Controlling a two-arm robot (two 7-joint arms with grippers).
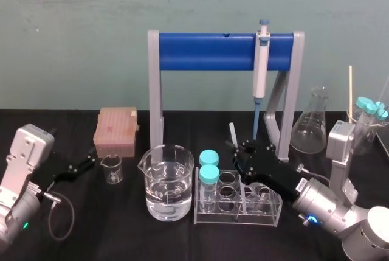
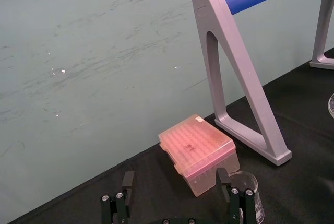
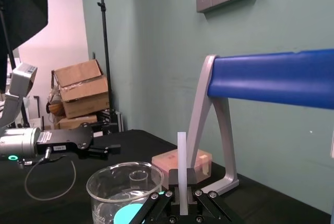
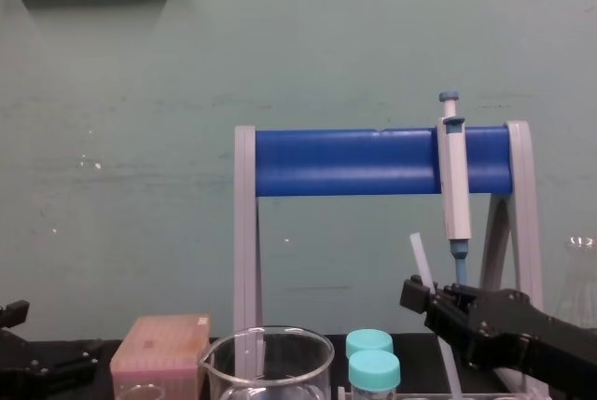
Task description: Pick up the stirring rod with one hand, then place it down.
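Head view — black tabletop (image 1: 121,240), teal wall (image 1: 73,30)

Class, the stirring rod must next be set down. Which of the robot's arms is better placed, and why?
Right. The right gripper is shut on the stirring rod beside the test tube rack; the left gripper sits open, far off by the small beaker.

Grey-legged pipette stand (image 1: 206,52): crossbar blue. Whitish-grey pipette (image 1: 261,66): blue plunger and tip. Translucent pink plastic tip box (image 2: 197,150): lid dotted in a fine grid. Translucent whitish stirring rod (image 3: 181,156): plain. Clear capped tubes (image 1: 209,176): caps turquoise. Colourless glass beaker (image 1: 167,179). Black table cover (image 1: 79,236). Pale green wall (image 2: 78,51): white flecks, faint scuffs. Black right gripper (image 3: 181,198): silver screws. Black left gripper (image 2: 175,183): silver screws.
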